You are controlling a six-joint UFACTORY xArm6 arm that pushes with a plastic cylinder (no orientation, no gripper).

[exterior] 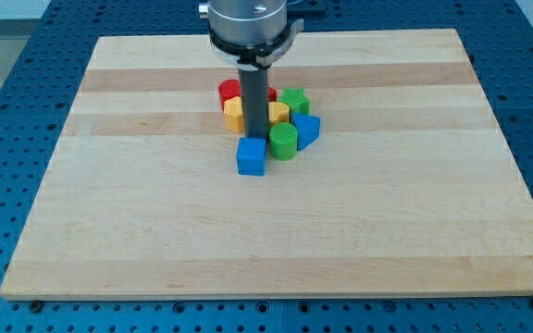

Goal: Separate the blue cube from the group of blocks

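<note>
The blue cube (pixel 251 156) sits on the wooden board (pixel 155 213) at the bottom left of the cluster, a little below the other blocks. My tip (pixel 254 137) stands right at the cube's top edge, inside the group. To its right are a green cylinder (pixel 283 141) and a second blue block (pixel 307 129). Behind the rod are a yellow block (pixel 234 113), another yellow block (pixel 278 113), a red block (pixel 229 91) and a green block (pixel 294 99). The rod hides part of the cluster's middle.
The board ends in blue perforated table (pixel 7 111) on all sides. The rod's grey mount (pixel 248 23) hangs over the board's top edge above the cluster.
</note>
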